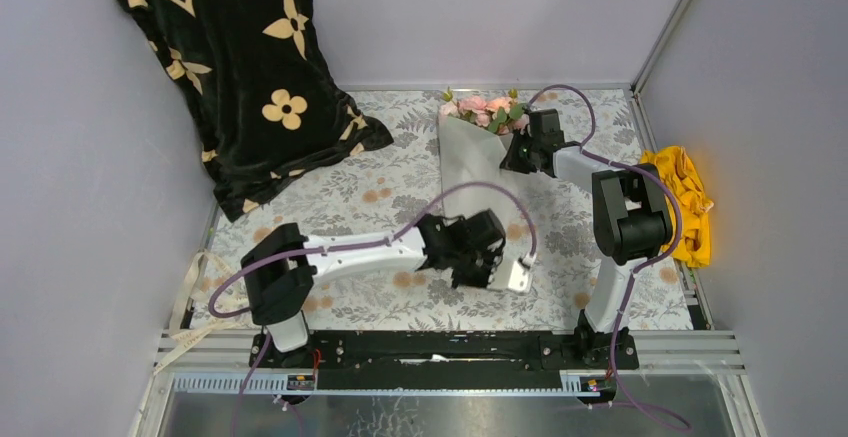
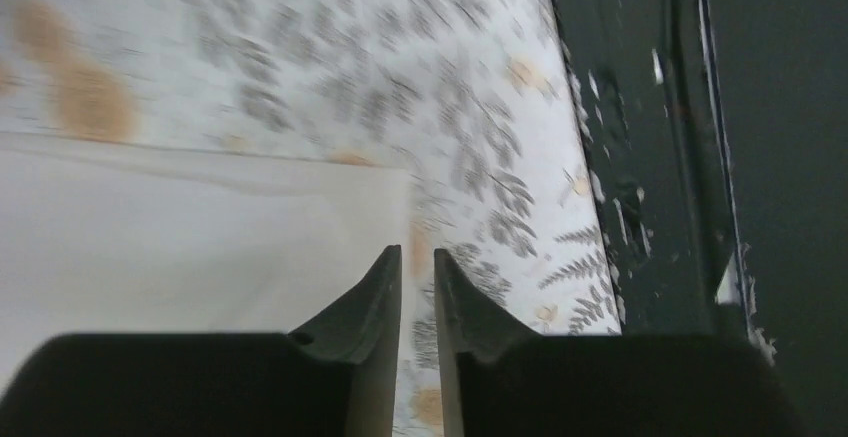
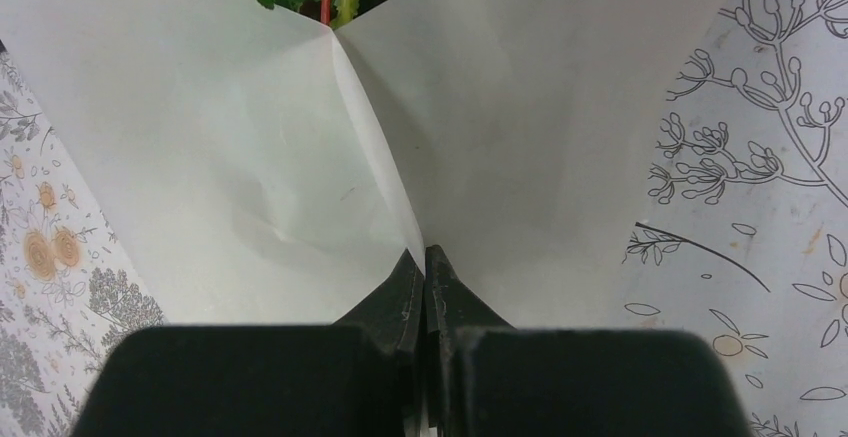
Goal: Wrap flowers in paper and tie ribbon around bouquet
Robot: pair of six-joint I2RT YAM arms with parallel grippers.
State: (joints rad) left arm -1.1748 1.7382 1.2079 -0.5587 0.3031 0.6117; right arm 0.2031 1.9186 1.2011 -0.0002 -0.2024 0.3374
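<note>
Top view: the flowers lie at the far centre of the worktop, heads pointing away, rolled in the paper as a cone w/ its narrow end toward the arms.

R wrist view: the right gripper is clenched, apparently pinching the overlapping paper flap where the seam runs into its tips.

L wrist view (blurred): the left gripper is slightly parted and grasps nothing. The paper's corner sits just beside its left finger.

The ribbon trails at the worktop's left edge, well apart from the bouquet and prob. partly over the side.

Risks, as a judgement:
- Only one thin pinch holds the wrap, so a pull or twist could tear the sheet or let the flap spring open.
- The cone's lower end is unheld and may unroll.
- Fetching the ribbon takes the left arm away, and a tug could drag the ribbon off the edge.
</note>
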